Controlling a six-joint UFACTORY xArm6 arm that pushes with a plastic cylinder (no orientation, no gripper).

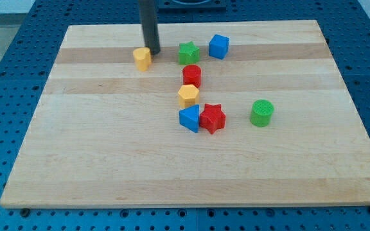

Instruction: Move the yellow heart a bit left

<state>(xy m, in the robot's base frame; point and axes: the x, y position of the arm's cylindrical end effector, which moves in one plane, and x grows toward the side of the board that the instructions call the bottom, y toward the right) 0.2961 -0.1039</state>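
So the yellow heart [142, 58] sits near the worktop's [108, 160] far edge, left of center, with my tip [154, 51] touching or just beside its right side. No pincer on this rig, so nothing to open or close, just a rod. The heart looks like light, rigid plastic with ridged sides, probably slides easily on the smooth pale wood. I'd push flat on its right face, centered, or it'll likely spin. The green star [188, 52] and blue cube [218, 46] sit further right.
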